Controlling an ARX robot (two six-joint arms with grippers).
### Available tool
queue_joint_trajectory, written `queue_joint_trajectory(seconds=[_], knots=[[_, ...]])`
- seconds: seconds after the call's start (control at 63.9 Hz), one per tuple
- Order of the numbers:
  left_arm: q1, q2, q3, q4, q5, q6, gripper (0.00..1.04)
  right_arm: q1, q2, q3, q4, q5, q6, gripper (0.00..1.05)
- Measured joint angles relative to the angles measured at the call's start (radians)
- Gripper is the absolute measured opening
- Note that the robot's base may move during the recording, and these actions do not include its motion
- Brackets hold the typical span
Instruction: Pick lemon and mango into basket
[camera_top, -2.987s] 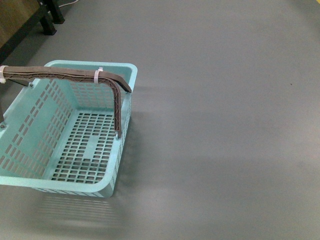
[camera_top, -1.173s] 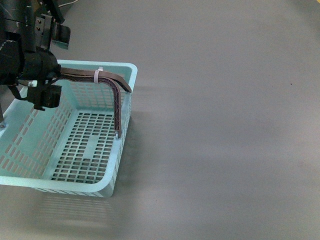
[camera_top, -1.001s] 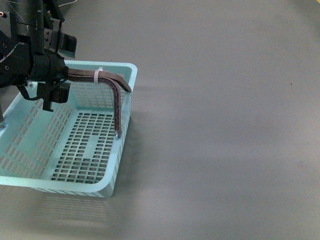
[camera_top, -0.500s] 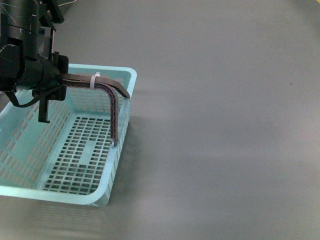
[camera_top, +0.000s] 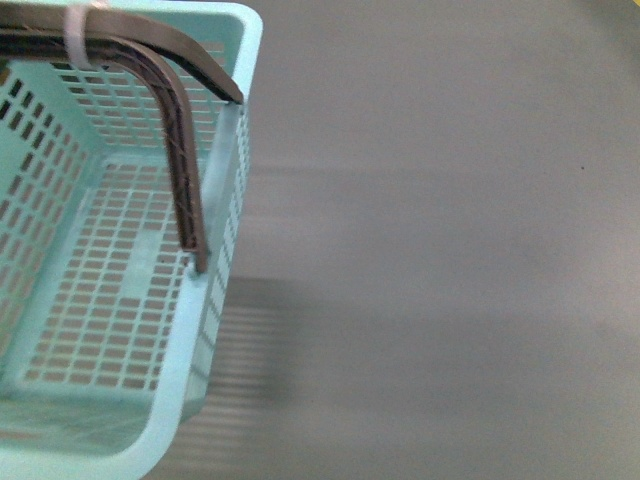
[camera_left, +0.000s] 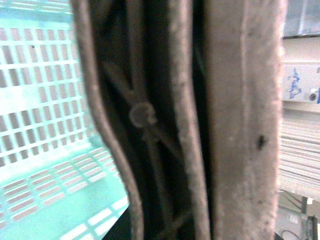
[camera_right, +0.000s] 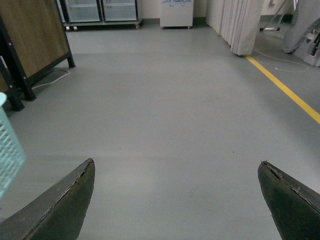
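The aqua basket (camera_top: 215, 300) fills the left of the front view, hanging off the grey floor with its shadow below; its slotted inside holds nothing. Its brown handle (camera_top: 180, 170) carries a white zip tie (camera_top: 75, 40). In the left wrist view the handle (camera_left: 240, 100) fills the picture right up against the camera, with the basket floor (camera_left: 45, 100) behind; my left gripper is shut on it, fingers hidden. My right gripper (camera_right: 177, 200) stands open over bare floor, with a basket corner (camera_right: 7, 150) at the edge of its view. Lemon and mango are out of view.
Grey floor (camera_top: 450, 250) stretches to the right of the basket. The right wrist view shows a wooden cabinet on black legs (camera_right: 30, 45), a yellow floor line (camera_right: 285, 90), a white curtain (camera_right: 240, 25) and a white unit (camera_right: 176, 12) far off.
My left arm came in, took hold of the handle and lifted the basket. The basket now sits higher and nearer the camera, and the arm has left the front view.
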Motion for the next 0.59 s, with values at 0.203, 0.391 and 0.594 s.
queue_joint_trajectory(seconds=[0.203, 0.391, 0.594], knots=[[0.009, -0.273, -0.023, -0.162, -0.028, 0.008, 0.15, 0.000, 0.000, 0.000, 0.000, 0.000, 0.000, 0.96], [0.005, -0.388, -0.027, -0.240, -0.029, -0.002, 0.15, 0.000, 0.000, 0.000, 0.000, 0.000, 0.000, 0.96], [0.000, -0.449, -0.045, -0.302, -0.021, -0.002, 0.15, 0.000, 0.000, 0.000, 0.000, 0.000, 0.000, 0.96]])
